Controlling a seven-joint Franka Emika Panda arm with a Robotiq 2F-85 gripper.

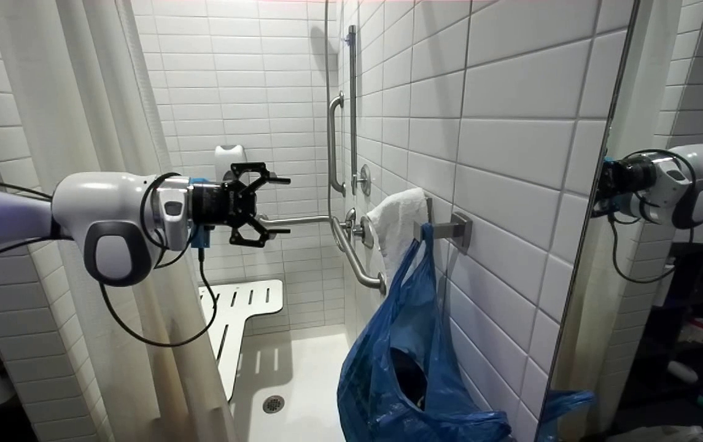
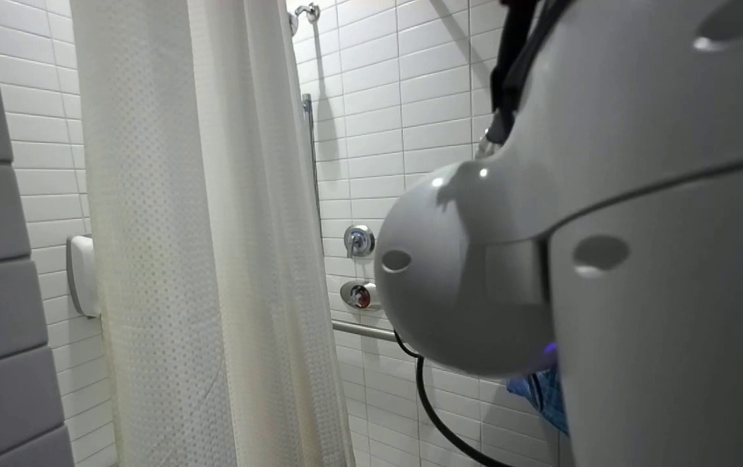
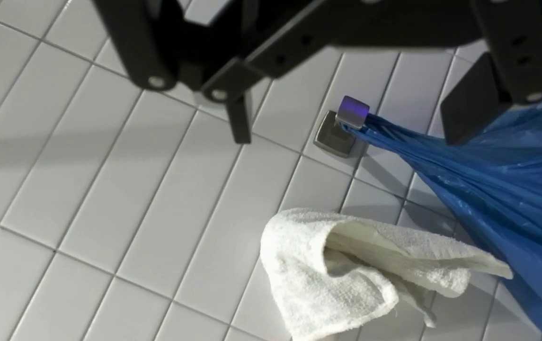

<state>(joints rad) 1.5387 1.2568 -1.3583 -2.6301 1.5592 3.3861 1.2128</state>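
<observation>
Nearest of all in the wrist view, my jaws crossed the top of the frame, spread wide and holding nothing. Beyond the gap between them, at upper centre, a metal hook [image 3: 352, 112] on the tiled wall [image 3: 166, 189] bore a blue bag [image 3: 498, 199], which trailed to the right edge. White towel [image 3: 356, 289] hung at lower centre, its support mostly hidden. Both hung clear of me in an exterior view. Judgement: good work here wanted a slow, square approach, hard contact with the wall avoided, thin plastic kept from snagging. Wall surface: pale, glossy, grouted. Room: shower curtain [image 2: 215, 233] in both exterior views; slotted bench [image 1: 239, 314] and drain [image 1: 273, 404] low in an exterior view, mirror [image 1: 603, 331] at its right.
</observation>
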